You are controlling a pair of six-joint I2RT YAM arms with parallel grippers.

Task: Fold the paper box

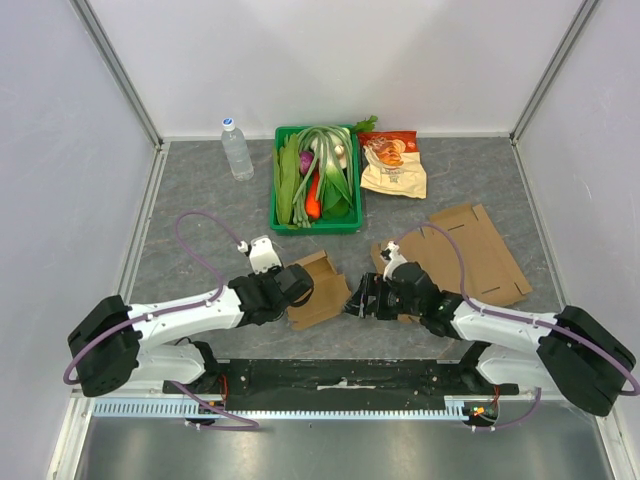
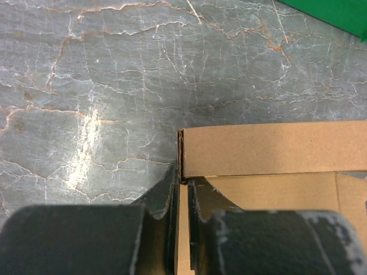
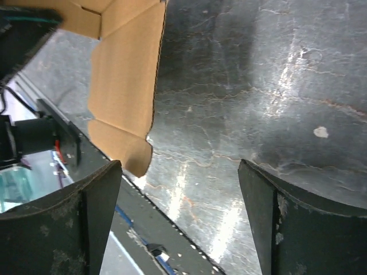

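- paper box (image 1: 322, 295): brown corrugated cardboard, part-folded, flaps up, on the grey veined bench (image 1: 200, 180) between the arms
- left tool (image 2: 183, 182) pinched on the box's thin wall edge
- right tool (image 3: 180, 189) wide apart, empty, beside a rounded flap

No text, number or brand can be read in any view. Top view: the orange-and-cream snack bag (image 1: 393, 165), at the far side of the counter (image 1: 200, 190) just right of the green crate (image 1: 318, 227), carries printed graphics and lettering too small to make out. The clear bottle (image 1: 236, 150) left of the crate shows no legible mark at this size. Wrist views: the paper box (image 2: 275, 149) presents plain brown cardboard faces.
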